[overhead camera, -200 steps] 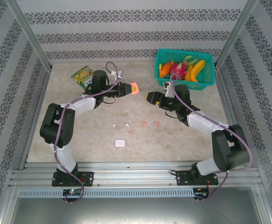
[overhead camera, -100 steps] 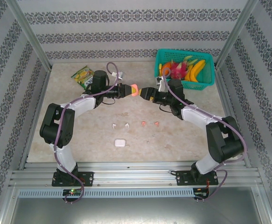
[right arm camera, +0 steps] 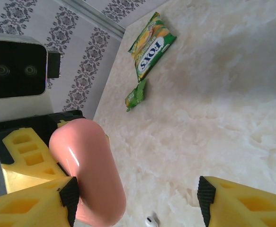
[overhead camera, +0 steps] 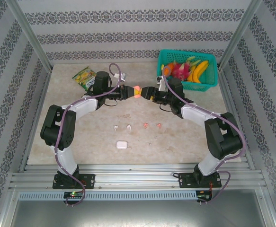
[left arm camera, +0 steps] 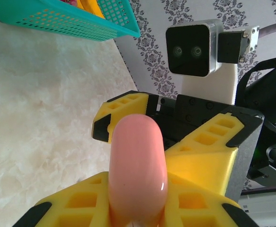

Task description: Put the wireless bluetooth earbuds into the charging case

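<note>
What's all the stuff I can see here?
pink case: 1, pink, in left pincer
white case: 1, white, front of table
white earbuds: 2, white, mid-table
pink earbuds: 2, pink, right of the white ones
basket: 1, teal, back right
fruit: several, yellow, pink, orange, in basket
snack packet: 1, green, back left
table: 1, beige
left pincer: yellow-black, shut on pink case
right pincer: yellow-black, open, at pink case

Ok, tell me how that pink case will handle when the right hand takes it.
The pink charging case looks glossy and rounded, so it may slip in a loose grip. It is likely rigid: no dent shows where the left hand clamps it. It is small beside the hand, so probably light. Set down, the curved shell might rock.
</note>
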### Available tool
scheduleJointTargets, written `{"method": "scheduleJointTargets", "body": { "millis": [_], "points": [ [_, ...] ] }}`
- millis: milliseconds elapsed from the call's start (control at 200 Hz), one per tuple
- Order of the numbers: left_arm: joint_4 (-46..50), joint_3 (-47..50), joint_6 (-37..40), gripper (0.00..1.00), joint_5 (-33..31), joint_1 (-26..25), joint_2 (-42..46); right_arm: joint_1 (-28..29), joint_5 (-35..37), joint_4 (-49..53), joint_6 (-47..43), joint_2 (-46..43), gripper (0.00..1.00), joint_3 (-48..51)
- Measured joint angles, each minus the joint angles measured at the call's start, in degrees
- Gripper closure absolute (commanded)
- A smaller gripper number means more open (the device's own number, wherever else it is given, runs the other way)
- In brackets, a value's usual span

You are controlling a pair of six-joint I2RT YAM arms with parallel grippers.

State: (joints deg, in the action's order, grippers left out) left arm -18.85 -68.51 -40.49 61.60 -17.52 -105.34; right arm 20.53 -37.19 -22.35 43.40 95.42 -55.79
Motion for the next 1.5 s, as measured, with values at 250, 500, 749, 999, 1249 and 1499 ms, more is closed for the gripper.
{"method": "scheduleJointTargets", "body": {
  "millis": [250, 500, 749, 999, 1249, 1499],
  "points": [
    [0.61, -0.09, 0.00, 0.98, -0.42, 0.00, 0.61, -0.39, 0.02, -2.75, 1.33, 0.04, 0.35, 1.11],
    [1.75, -0.52, 0.02, 0.98, -0.24, -0.44, 1.33, -3.13, 0.87, -5.40, 4.13, 3.04, 0.35, 3.37],
    [1.75, -1.27, 0.28, 0.99, -0.11, -0.81, 2.47, -3.58, 1.01, -5.79, 5.35, 3.48, 0.36, 4.35],
    [1.79, -1.27, 0.87, 1.00, 0.02, -0.81, 2.47, -6.73, -3.91, -5.79, 4.74, -2.84, 0.37, 6.99],
    [1.75, -2.38, 0.63, 1.00, 1.27, -0.92, 1.70, -8.68, -10.49, -7.10, 4.04, -3.65, 0.43, 6.80],
    [1.33, -3.26, -0.46, 1.00, 1.44, -1.03, 0.28, -8.24, -13.92, -8.39, 4.68, -0.76, 0.45, 4.28]
  ]
}}
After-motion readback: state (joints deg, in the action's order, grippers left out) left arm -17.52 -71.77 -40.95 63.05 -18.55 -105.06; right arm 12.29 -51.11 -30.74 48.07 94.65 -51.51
